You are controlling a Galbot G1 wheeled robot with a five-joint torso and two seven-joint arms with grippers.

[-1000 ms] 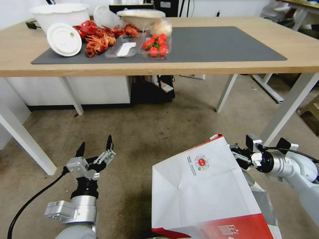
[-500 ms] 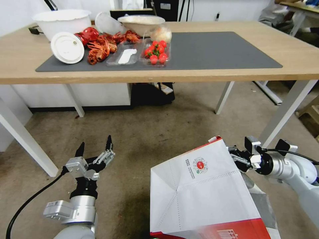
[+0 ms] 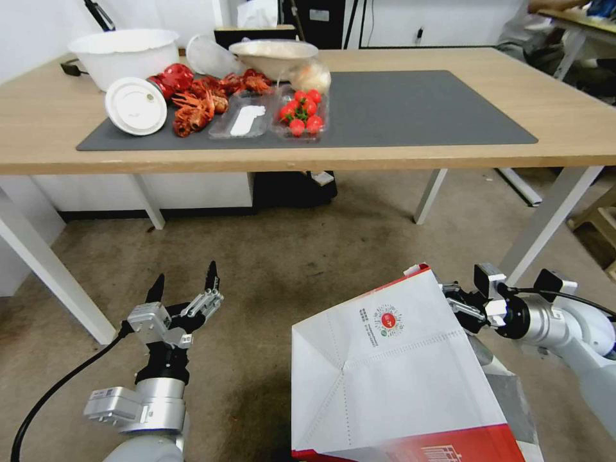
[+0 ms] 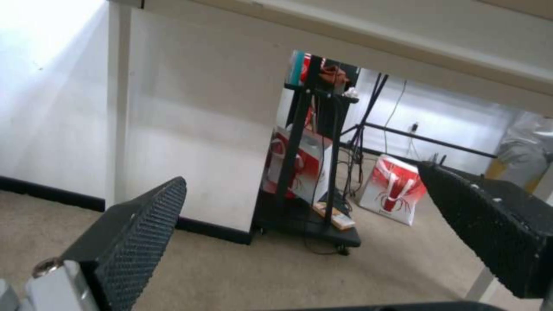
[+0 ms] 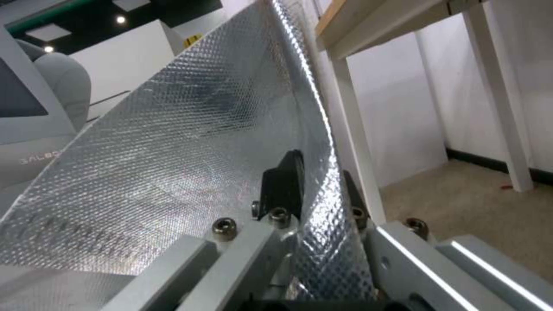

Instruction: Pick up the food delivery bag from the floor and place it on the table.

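Observation:
The food delivery bag (image 3: 391, 378), white with a red band and a small round red logo, leans tilted at the lower right of the head view over the brownish floor (image 3: 289, 256). Its base is cut off by the picture's edge. My right gripper (image 3: 452, 301) is shut on the bag's upper rim. In the right wrist view the black fingers (image 5: 285, 185) pinch the silver foil lining (image 5: 173, 151). My left gripper (image 3: 184, 287) hangs open and empty at the lower left, apart from the bag. The light-wood table (image 3: 449, 151) with its dark grey mat (image 3: 417, 102) stands ahead.
On the mat's left part lie white bowls (image 3: 125, 54), a round lid (image 3: 135, 106), red crayfish (image 3: 192, 109) and a tray of tomatoes (image 3: 300, 115). White table legs (image 3: 552, 215) stand close to the right arm. A black cart (image 4: 311, 172) and another red-and-white bag (image 4: 395, 188) sit beyond the table.
The whole head picture has shifted: the table sits lower in it, so the camera has moved. Both grippers and the bag keep the same pose before me.

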